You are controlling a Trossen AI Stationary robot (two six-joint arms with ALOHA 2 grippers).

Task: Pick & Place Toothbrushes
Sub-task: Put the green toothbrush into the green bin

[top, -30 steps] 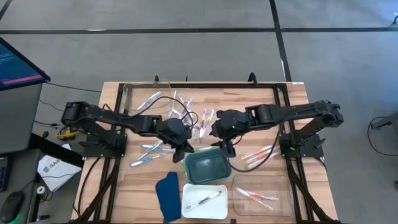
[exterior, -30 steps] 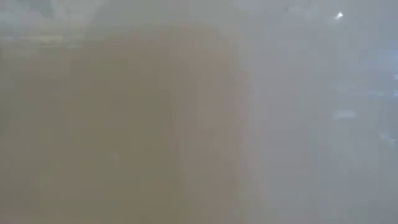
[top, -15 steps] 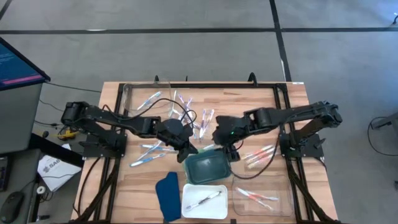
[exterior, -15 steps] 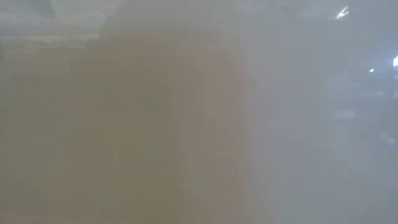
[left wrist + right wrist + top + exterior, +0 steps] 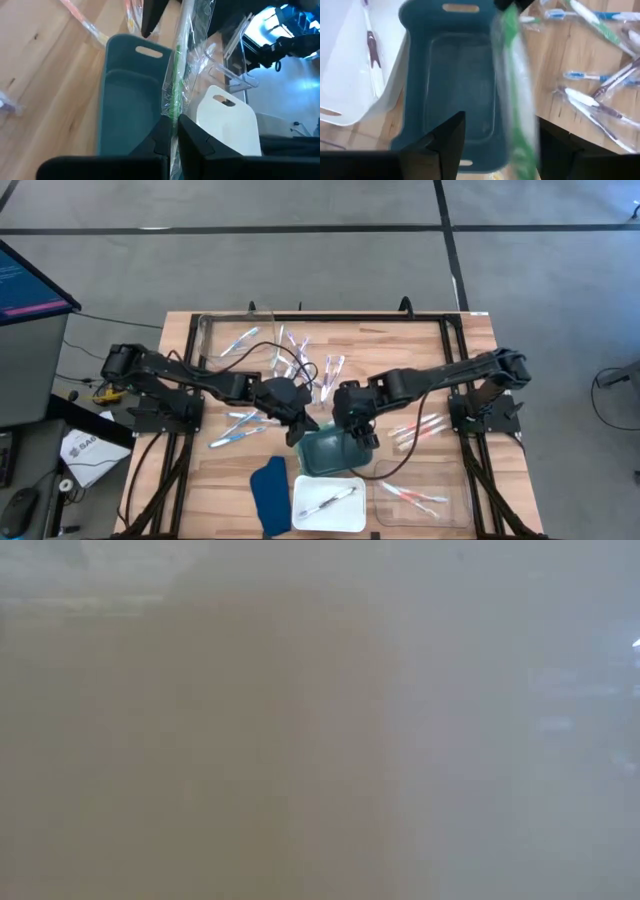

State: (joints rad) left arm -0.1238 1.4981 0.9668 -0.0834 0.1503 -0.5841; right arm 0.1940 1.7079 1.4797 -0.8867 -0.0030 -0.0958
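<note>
Left gripper (image 5: pixel 172 131) clamped on wrapped green toothbrush (image 5: pixel 175 85) above teal tray (image 5: pixel 125 100). Right gripper (image 5: pixel 497 132) over same tray, jaws apart, seemingly around toothbrush's other end.

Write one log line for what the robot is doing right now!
left gripper: shut on green toothbrush | over teal tray | right gripper: open, beside it

A green toothbrush (image 5: pixel 174 95) in clear wrap hangs lengthwise over the teal tray (image 5: pixel 125 107); other toothbrushes (image 5: pixel 300 360) lie scattered on the worktop (image 5: pixel 200 470).
</note>
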